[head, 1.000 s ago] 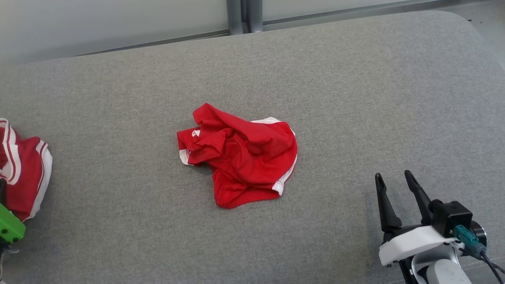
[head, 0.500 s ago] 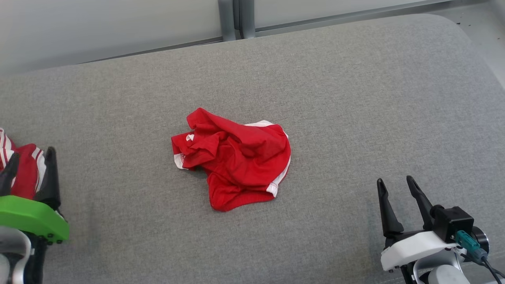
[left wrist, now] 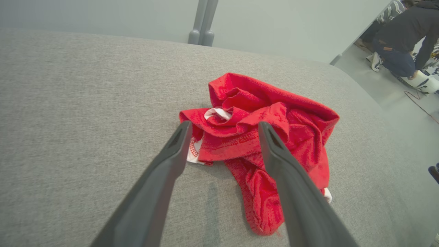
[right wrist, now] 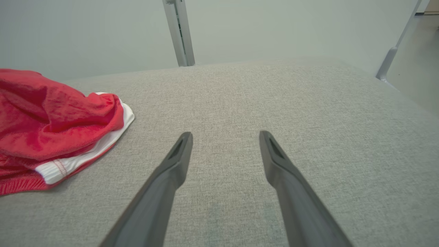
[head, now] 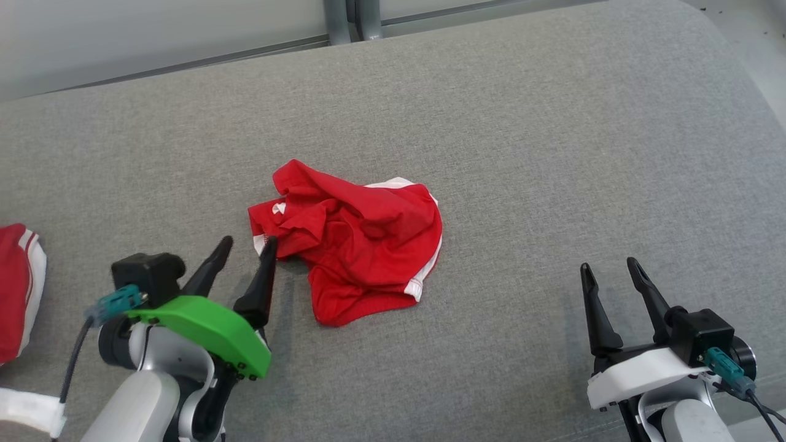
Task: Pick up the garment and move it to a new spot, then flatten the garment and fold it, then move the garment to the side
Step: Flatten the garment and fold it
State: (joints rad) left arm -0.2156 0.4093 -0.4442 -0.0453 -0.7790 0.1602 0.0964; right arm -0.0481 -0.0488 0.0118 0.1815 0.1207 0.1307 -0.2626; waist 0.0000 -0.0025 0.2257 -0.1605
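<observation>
red garment (head: 362, 245) lies crumpled — left fingers (head: 259, 285) parted beside it.

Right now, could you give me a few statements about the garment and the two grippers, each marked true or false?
1. The red garment lies crumpled on the grey cushion. True.
2. The left gripper is shut on the garment. False: it is open, its fingertips at the garment's edge.
3. The right gripper is open and apart from the garment. True.
4. A second red and white cloth lies at the head view's right edge. False: it lies at the left edge.
</observation>
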